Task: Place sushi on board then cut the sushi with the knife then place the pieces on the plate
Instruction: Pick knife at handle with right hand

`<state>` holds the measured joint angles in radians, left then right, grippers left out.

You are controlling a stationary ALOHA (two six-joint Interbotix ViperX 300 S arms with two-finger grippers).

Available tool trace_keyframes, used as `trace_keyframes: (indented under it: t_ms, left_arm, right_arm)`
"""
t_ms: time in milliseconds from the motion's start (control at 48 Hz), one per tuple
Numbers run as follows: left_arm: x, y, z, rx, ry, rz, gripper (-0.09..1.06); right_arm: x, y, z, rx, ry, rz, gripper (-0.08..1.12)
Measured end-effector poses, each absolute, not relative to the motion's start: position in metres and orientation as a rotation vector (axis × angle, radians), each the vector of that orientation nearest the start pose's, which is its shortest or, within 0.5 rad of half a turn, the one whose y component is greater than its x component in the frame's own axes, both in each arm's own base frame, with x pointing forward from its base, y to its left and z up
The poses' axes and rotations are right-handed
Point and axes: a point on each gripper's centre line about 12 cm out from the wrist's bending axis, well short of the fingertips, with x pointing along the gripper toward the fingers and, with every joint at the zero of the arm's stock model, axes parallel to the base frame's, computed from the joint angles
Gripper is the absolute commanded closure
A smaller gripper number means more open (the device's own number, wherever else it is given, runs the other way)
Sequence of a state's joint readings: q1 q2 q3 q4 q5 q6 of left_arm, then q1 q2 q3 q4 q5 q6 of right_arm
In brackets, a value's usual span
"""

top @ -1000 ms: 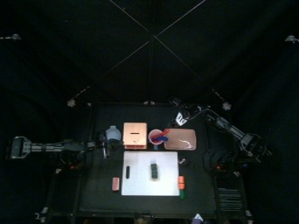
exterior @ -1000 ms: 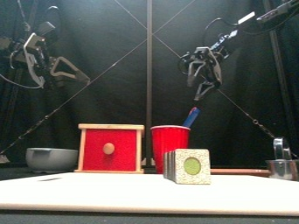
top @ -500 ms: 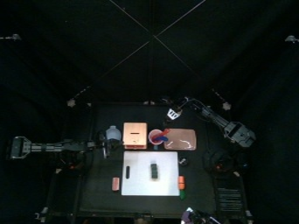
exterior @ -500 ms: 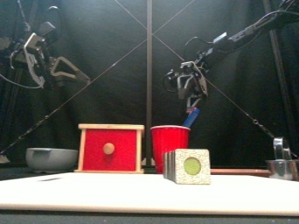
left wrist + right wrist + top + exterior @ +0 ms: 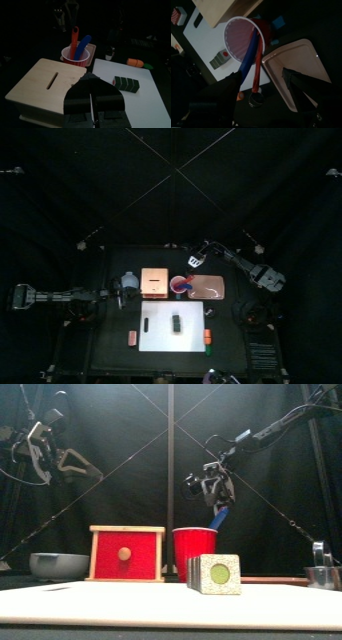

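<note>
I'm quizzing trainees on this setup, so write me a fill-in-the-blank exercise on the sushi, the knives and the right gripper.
1. The sushi roll stands on the white ____.
2. The red cup holds a red knife and a ____ one.
3. The right gripper hovers above the red cup with its jaws ____.
Missing words: cutting board; blue; open.

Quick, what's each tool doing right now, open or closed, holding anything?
Left tool: closed, empty.
Right tool: open, empty, above the cup.
</note>
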<state>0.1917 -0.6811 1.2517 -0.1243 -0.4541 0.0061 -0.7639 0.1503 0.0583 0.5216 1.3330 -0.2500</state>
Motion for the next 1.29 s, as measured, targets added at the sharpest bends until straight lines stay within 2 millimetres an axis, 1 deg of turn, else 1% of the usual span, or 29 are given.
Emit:
trace_keyframes:
  t_ms: [146, 417, 562, 729, 1125, 1208, 1292]
  left_arm:
    - [0.221, 0.05, 0.221, -0.115, 0.108, 0.252, 0.98]
    - [0.222, 0.05, 0.221, -0.113, 0.107, 0.252, 0.98]
    - [0.221, 0.05, 0.221, -0.113, 0.108, 0.252, 0.98]
    - [0.222, 0.05, 0.221, -0.113, 0.108, 0.252, 0.98]
    - [0.222, 0.05, 0.221, -0.113, 0.107, 0.252, 0.98]
    - [0.222, 0.05, 0.221, -0.113, 0.108, 0.252, 0.98]
    - [0.221, 0.049, 0.22, -0.114, 0.111, 0.252, 0.98]
  right_arm:
    - [0.337, -0.232, 0.241, 0.792, 1.251, -0.114, 0.09]
    - [0.339, -0.231, 0.235, 0.779, 1.282, -0.118, 0.09]
    - [0.34, -0.23, 0.227, 0.776, 1.306, -0.114, 0.09]
    - [0.344, -0.226, 0.224, 0.769, 1.321, -0.106, 0.09]
    - [0.345, -0.224, 0.22, 0.77, 1.338, -0.099, 0.1]
    - [0.345, -0.224, 0.22, 0.768, 1.345, -0.102, 0.13]
    - [0.345, -0.223, 0.219, 0.763, 1.349, -0.103, 0.18]
